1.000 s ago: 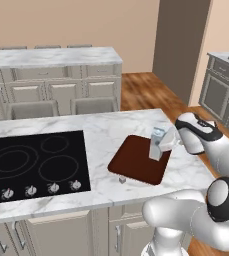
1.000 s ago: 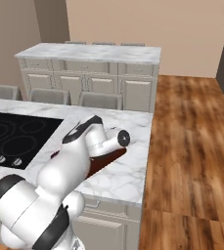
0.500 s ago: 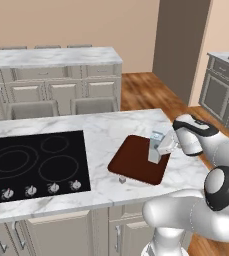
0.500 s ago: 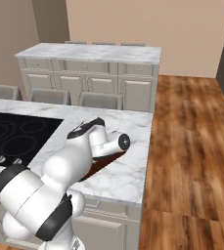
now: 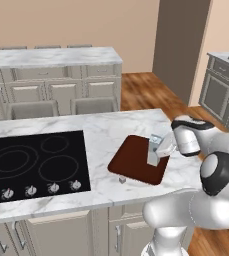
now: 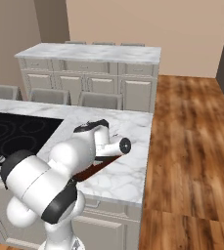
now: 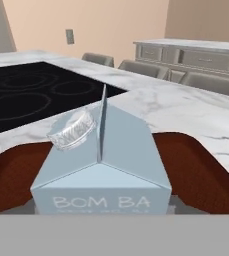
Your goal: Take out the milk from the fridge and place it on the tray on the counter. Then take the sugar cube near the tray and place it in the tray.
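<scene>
The milk point(image 5: 154, 150), a pale blue-white gabled carton, is upright over the right part of the reddish-brown tray point(image 5: 131, 164) on the counter point(image 5: 111, 127). My gripper point(image 5: 162, 148) reaches in from the right and is shut on the carton's sides. Whether the carton's base touches the tray I cannot tell. In the hand view the milk point(image 7: 101, 165) sits close up with the tray point(image 7: 198, 167) around it, and my fingertips show as grey edges at both sides of the carton. The sugar cube point(image 5: 122, 179) lies on the marble just off the tray's front left edge. The fridge is out of view.
The black cooktop point(image 5: 31, 160) with its row of knobs point(image 5: 31, 190) lies left of the tray. Chairs point(image 5: 93, 105) stand along the island's far side, before a second marbled counter point(image 5: 51, 56). Wooden floor point(image 6: 191, 146) lies right of the island.
The milk and my gripper have come slightly down and to the left over the tray. The grip is unchanged.
</scene>
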Controlling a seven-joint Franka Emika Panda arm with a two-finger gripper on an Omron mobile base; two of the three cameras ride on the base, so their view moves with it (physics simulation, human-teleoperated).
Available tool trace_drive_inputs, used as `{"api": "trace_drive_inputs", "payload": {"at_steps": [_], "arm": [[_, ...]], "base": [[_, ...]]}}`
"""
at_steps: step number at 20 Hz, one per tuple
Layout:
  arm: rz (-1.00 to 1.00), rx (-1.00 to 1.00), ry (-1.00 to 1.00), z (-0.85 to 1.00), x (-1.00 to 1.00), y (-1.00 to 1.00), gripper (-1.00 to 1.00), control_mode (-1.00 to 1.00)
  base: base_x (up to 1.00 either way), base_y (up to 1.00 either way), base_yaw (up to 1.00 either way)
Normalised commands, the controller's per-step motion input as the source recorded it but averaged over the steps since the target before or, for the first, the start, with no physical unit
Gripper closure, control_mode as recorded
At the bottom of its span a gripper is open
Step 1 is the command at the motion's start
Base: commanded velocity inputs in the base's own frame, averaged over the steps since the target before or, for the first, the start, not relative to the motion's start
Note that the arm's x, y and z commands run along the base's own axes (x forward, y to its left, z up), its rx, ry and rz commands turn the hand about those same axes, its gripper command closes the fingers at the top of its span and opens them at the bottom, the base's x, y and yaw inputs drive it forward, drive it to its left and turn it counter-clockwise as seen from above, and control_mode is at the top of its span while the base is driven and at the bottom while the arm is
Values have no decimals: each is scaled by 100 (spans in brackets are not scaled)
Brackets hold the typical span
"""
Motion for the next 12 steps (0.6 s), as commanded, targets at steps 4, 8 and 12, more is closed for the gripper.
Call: {"api": "trace_drive_inputs", "payload": {"at_steps": [4, 8, 12], "arm": [[0, 0, 0, -28, 3, -1, 100, -100], [0, 0, 0, -13, 0, 0, -100, -100], [0, 0, -1, 1, 0, 0, -100, -100]], "base": [[0, 0, 0], [0, 0, 0], [0, 0, 0]]}}
